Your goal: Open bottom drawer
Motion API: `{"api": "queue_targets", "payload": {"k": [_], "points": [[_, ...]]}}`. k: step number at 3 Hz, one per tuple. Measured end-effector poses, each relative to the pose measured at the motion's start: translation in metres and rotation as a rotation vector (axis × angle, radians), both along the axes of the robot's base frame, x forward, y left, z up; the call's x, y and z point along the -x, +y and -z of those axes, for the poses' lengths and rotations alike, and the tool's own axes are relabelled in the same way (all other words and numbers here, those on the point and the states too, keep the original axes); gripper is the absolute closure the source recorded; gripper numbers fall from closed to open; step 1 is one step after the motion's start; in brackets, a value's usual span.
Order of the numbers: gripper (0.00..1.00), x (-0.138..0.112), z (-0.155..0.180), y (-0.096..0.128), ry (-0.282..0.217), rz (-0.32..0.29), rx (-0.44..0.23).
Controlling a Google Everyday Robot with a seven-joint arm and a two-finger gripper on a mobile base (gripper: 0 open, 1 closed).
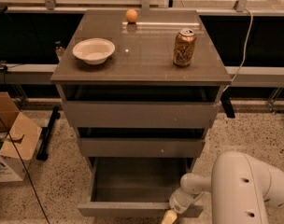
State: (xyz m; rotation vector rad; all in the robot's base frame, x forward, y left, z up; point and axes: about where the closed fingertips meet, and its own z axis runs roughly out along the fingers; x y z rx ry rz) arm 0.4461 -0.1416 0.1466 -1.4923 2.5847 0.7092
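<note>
The bottom drawer (132, 210) of the grey-brown cabinet stands pulled out, its grey box interior (137, 181) showing empty. Its flat front panel runs along the bottom of the view. My gripper (170, 217) sits at the right part of that front panel, at the very bottom edge of the view, on the end of my white arm (244, 190). Only one pale fingertip shows; the rest is cut off by the frame. The two upper drawers (139, 115) are pushed in.
On the cabinet top (146, 55) stand a white bowl (93, 50), an orange ball (131, 15) and a drink can (184, 47). A cardboard box (9, 139) lies on the speckled floor at left. A white cable hangs at right.
</note>
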Motion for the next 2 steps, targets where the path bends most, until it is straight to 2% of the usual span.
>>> {"api": "queue_targets", "payload": {"k": [1, 2], "points": [[0.18, 0.0164, -0.0032, -0.0036, 0.008, 0.007, 0.012], [0.15, 0.0189, -0.0016, -0.0023, 0.013, 0.005, 0.010]]}}
